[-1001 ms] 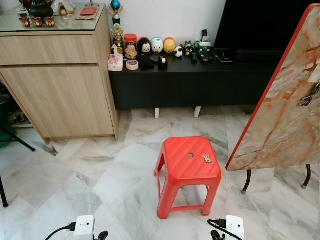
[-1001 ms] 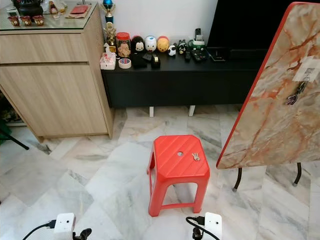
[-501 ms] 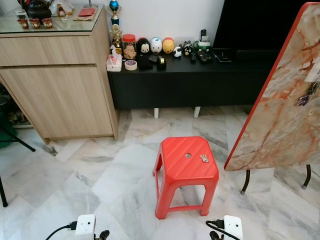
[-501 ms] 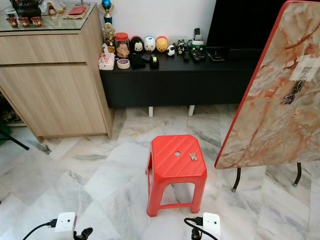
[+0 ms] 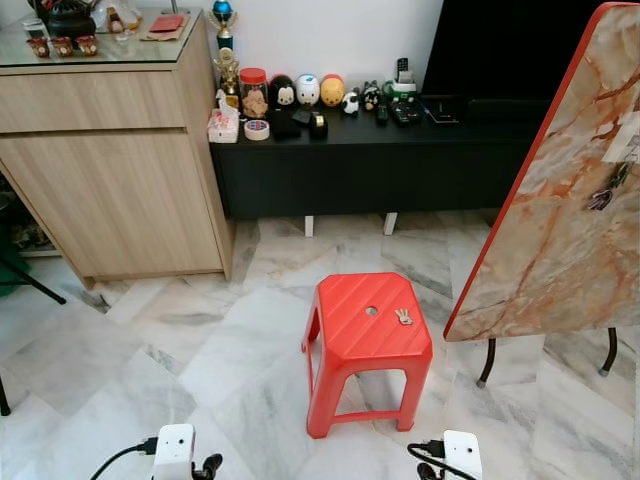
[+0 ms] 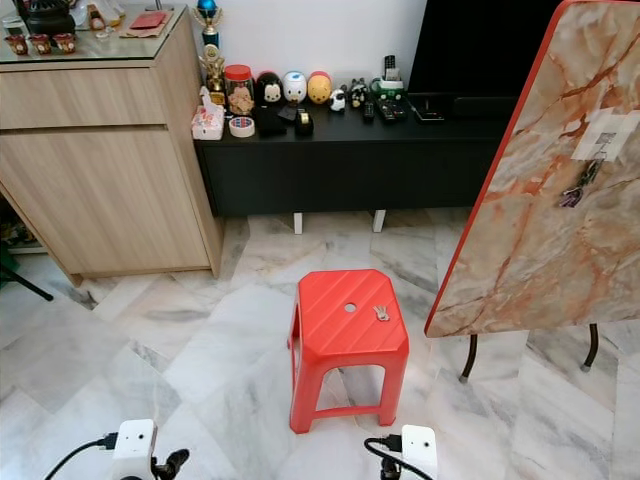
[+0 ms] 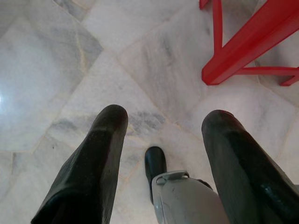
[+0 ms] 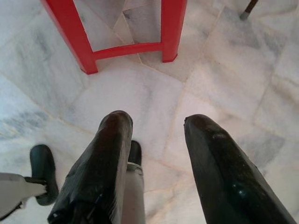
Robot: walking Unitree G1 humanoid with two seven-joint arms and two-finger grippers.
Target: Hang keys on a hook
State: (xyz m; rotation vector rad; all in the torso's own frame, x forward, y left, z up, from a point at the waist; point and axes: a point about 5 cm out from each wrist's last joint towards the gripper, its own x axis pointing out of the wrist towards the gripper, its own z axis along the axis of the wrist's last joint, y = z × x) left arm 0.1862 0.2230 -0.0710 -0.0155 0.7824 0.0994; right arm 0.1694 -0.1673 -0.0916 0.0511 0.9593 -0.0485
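keys (image 5: 403, 316) lie on red stool (image 5: 340, 345), both grippers (left gripper (image 7: 163, 140), right gripper (image 8: 154, 140)) low with fingers apart; a sloppy grab could knock them off.

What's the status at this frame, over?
Both end effectors open, empty, hanging low over floor: left, right. Keys on red stool. Nothing blocking stool.

Keys (image 5: 403, 316) on stool (image 5: 366, 330), right of its hole. Tilted tabletop (image 5: 560, 200) just right of stool, another key bunch (image 5: 604, 194) hanging on it. Low console (image 5: 400, 150) behind; cabinet (image 5: 110, 150) at left.
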